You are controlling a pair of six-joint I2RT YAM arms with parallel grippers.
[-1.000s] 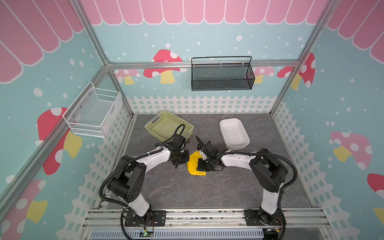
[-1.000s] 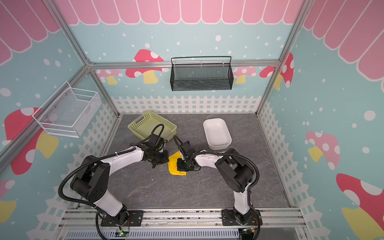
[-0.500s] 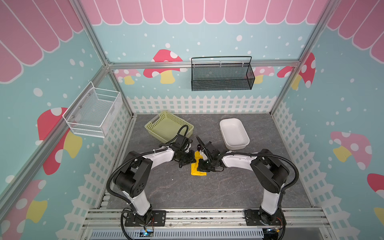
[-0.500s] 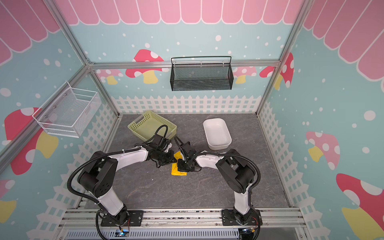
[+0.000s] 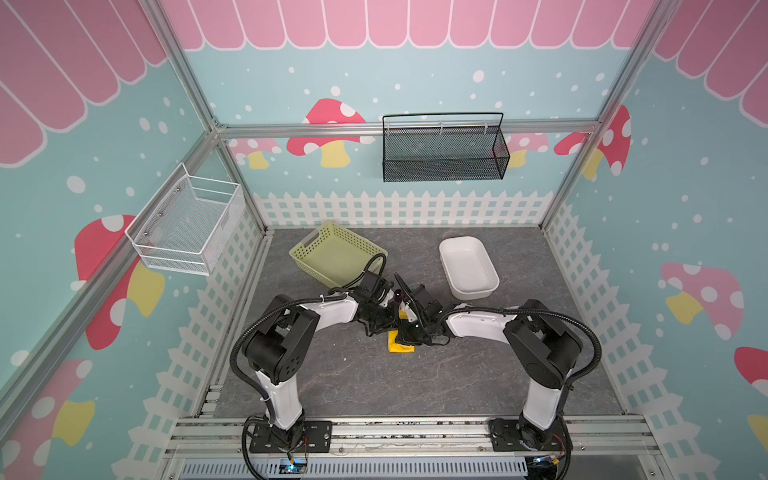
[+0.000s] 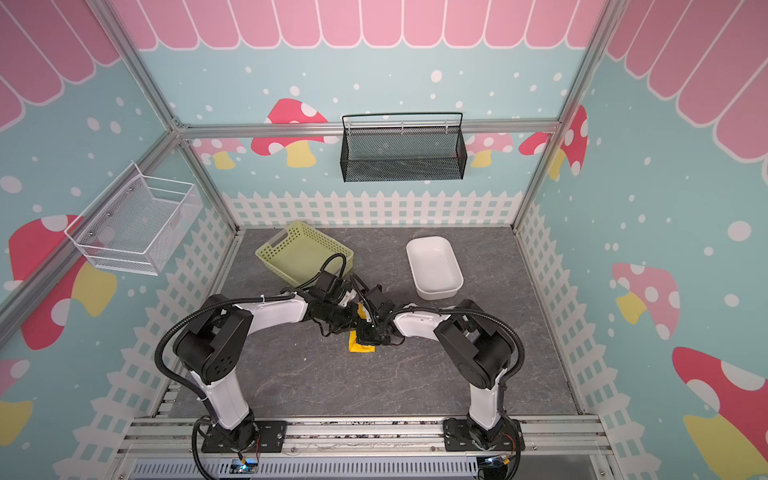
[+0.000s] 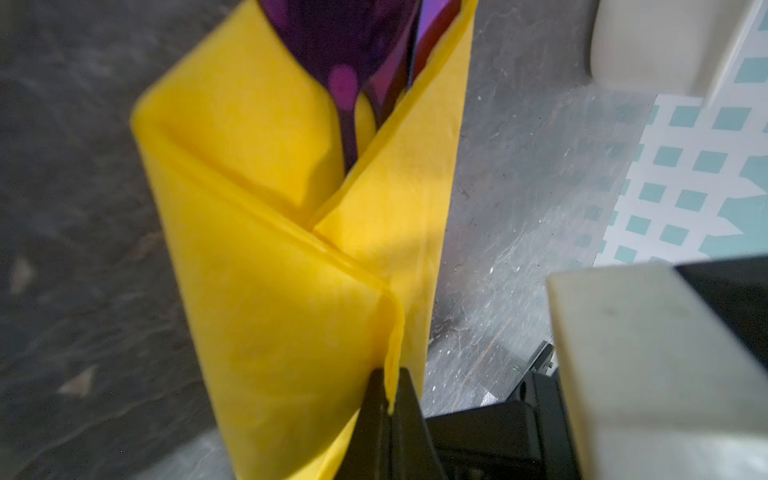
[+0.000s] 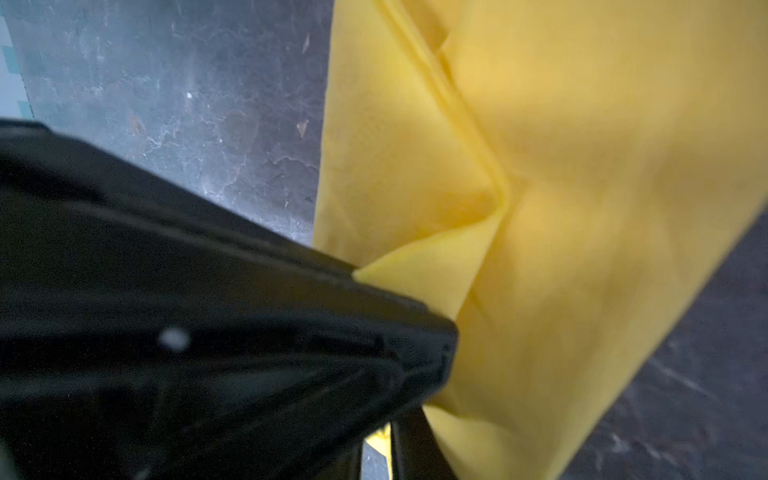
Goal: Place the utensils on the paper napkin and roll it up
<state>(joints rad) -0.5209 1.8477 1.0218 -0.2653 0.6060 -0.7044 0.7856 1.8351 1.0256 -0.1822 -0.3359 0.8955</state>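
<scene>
Pinching paper napkin (image 7: 286, 299) edge, left end effector (image 7: 388, 397) jaws together, right end effector (image 8: 419, 390) clamped on its fold.

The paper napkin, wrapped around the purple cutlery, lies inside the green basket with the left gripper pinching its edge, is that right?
Not quite: both top views show the paper napkin on the grey table, clear of the green basket, not inside it. It is wrapped around the purple cutlery, and the left gripper pinches its edge.

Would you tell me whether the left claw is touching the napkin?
Touching. The left wrist view shows the left claw shut on a napkin edge, yellow paper pinched between its black tips.
</scene>
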